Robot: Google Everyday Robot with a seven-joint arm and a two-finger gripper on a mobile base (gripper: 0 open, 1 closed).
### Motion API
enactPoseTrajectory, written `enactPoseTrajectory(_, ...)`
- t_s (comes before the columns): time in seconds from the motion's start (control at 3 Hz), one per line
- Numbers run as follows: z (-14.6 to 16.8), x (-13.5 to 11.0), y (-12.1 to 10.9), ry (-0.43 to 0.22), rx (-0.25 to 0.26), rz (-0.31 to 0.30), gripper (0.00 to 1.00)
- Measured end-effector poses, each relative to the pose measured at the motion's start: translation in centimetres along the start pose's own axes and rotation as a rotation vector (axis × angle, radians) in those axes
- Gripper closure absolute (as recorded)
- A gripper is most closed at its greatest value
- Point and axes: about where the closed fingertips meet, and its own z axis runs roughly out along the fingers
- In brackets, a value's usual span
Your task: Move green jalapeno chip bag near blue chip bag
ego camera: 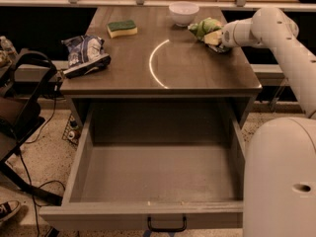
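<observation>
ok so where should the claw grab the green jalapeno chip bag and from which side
Take the green jalapeno chip bag by its crumpled right edge, coming from the right of the camera view, where the claw sits at it. The white bowl stands close on the bag's left, crowding that side, and the raised folds probably give something to pinch.

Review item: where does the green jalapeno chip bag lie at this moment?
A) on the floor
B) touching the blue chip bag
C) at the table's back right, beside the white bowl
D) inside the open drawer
C: the green jalapeno chip bag lies at the table's back right next to the white bowl, with the claw at it. The blue chip bag sits far across at the left edge.
</observation>
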Motion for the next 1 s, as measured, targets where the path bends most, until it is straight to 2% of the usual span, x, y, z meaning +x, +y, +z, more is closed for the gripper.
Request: enactPoseTrajectory(1.0, -0.06, -0.10, 0.00, 0.000, 0.000, 0.000, 1.00)
